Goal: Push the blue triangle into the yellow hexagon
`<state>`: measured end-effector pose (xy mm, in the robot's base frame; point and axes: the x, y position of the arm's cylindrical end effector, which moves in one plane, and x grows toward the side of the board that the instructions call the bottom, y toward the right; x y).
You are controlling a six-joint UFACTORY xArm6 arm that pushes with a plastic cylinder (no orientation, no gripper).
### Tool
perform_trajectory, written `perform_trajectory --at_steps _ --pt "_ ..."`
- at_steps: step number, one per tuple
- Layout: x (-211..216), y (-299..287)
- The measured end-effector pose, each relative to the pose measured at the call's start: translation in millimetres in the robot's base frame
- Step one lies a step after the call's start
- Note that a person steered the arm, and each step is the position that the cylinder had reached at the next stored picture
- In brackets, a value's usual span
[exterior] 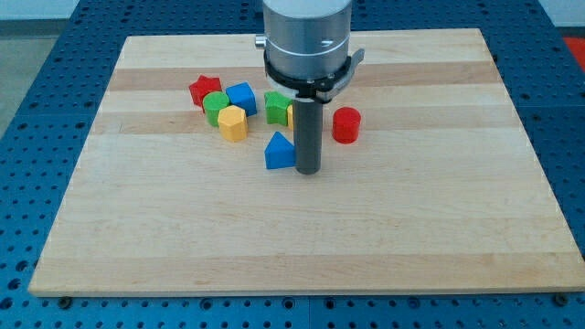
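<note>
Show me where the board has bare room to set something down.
Bare: everything below my tip and the blue triangle, and right of the red cylinder. Crowded: the cluster around the yellow hexagon.

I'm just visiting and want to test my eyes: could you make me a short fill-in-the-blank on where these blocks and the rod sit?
My tip sits just to the view's ___ of the blue triangle.
The yellow hexagon lies up and to the view's ___ of that triangle.
The block farthest toward the view's right is the ___ cylinder.

Missing words: right; left; red
</note>
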<state>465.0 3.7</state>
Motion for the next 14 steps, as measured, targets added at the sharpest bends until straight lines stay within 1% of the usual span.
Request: perform_trajectory --at_steps 1,2,3,4,6,7,12,13,14 --pt "7.0 -8.0" --pt "28.5 -21.1" --pt "30.4 -29.1" --pt "16.3 -29.1" --pt "11.0 -52.3" --pt "9.0 -53.7" --pt "-82.5 -39.7" --pt "-96.6 -39.7" --pt "-96.6 -43.0"
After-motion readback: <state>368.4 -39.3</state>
